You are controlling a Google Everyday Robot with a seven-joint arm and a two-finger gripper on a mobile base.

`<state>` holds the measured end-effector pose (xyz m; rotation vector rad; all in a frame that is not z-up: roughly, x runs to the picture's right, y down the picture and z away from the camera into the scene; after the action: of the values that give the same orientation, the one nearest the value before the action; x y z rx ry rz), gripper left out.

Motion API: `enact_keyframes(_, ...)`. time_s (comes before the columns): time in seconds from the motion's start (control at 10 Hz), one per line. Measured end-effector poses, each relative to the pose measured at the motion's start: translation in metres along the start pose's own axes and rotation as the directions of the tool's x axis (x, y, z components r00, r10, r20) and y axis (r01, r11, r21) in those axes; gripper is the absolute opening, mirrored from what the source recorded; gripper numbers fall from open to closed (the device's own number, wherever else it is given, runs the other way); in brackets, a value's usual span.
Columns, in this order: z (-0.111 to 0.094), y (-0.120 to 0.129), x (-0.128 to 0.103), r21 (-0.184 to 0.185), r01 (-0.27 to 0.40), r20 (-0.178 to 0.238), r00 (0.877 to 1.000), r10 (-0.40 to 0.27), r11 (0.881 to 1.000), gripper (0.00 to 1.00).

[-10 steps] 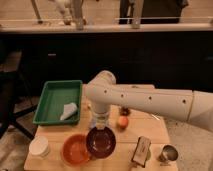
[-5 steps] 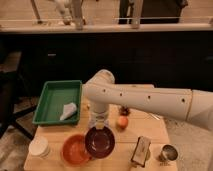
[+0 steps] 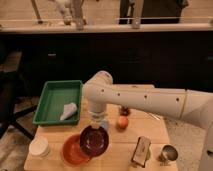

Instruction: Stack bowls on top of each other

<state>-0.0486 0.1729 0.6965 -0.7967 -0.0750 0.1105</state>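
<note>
The dark maroon bowl (image 3: 94, 141) hangs well above the wooden table (image 3: 120, 162), and its left side overlaps the orange bowl (image 3: 69, 153) lying at the front left. My gripper (image 3: 97, 125) points straight down from the white arm that reaches in from the right. It is shut on the maroon bowl's far rim. The part of the orange bowl under the maroon one is hidden.
A green tray (image 3: 50, 89) with a white crumpled thing (image 3: 68, 111) sits at the table's back left. A white cup stack (image 3: 39, 147) stands at the front left. An orange fruit (image 3: 122, 122), a standing packet (image 3: 142, 149) and a metal cup (image 3: 167, 152) lie to the right.
The maroon bowl has shifted slightly left with the gripper, so it covers more of the orange bowl.
</note>
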Motion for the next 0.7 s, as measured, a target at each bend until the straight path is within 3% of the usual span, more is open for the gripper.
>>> enact_keyframes(0.7,0.016,-0.004,-0.032,-0.052,-0.057,0.052,0.997,0.059,0.997,0.00)
